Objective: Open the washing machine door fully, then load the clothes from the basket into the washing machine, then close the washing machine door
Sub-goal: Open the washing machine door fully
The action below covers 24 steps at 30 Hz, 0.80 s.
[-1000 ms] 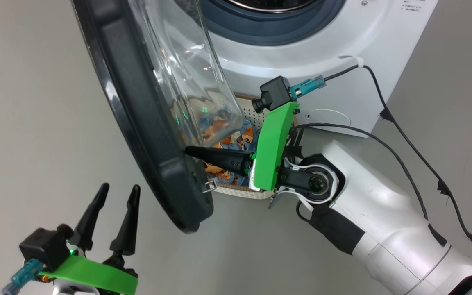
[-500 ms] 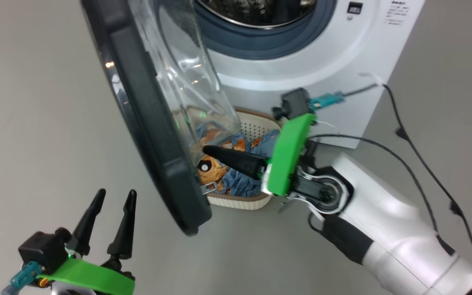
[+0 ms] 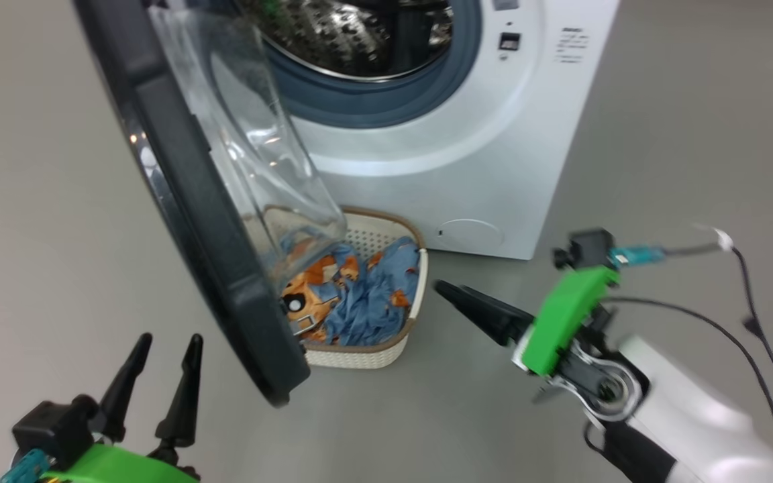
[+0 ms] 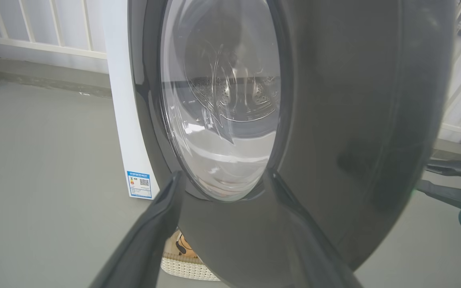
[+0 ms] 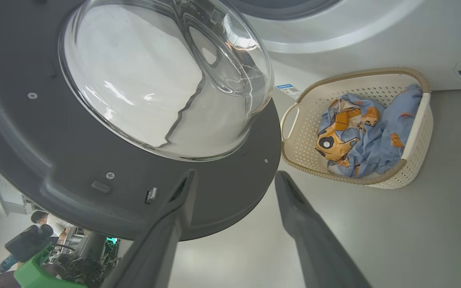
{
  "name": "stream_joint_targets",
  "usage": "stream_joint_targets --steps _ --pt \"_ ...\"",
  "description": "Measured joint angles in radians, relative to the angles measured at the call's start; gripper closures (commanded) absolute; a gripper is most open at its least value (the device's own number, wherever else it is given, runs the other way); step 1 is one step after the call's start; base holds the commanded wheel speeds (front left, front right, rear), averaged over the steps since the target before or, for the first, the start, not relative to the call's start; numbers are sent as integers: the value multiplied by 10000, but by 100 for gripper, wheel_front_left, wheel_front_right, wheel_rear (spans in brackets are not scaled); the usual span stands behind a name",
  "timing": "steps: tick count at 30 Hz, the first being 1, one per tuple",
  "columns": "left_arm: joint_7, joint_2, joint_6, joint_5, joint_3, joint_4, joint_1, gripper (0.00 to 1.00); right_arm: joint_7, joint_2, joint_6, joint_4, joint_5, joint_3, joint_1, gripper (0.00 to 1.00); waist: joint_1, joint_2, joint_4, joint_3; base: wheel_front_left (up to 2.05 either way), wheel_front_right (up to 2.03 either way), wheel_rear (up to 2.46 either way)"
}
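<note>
Glossy black-ringed washing machine door [image 3: 185, 201], clear glass bowl bulging, hangs open upper left, screening part of the cream perforated plastic basket [image 3: 366, 354] at centre, which holds crumpled blue, orange-printed clothes [image 3: 366, 308]. White boxy washing machine [image 3: 494, 168] at top. Lower left the left gripper [image 3: 170, 339], lower right the right gripper [image 3: 449, 290]: both gape empty.

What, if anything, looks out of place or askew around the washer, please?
Nothing looks spilled or damaged: the clothes lie bunched inside the basket before the washing machine. The open door hides the basket's left part from the head view.
</note>
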Motion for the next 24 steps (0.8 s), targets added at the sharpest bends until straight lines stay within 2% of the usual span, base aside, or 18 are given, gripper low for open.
stream_joint_targets --steps 12,24 --pt "0 153 0 125 560 -10 572 0 -2088 -1241 0 -69 -656 -153 1996 0 -1 0 -1008 -412 0 0 0" --pt "0 19 0 293 1108 -33 1040 0 -4249 -2084 0 474 -1737 -81 3781 0 0 0 -1668 -646 0 0 0"
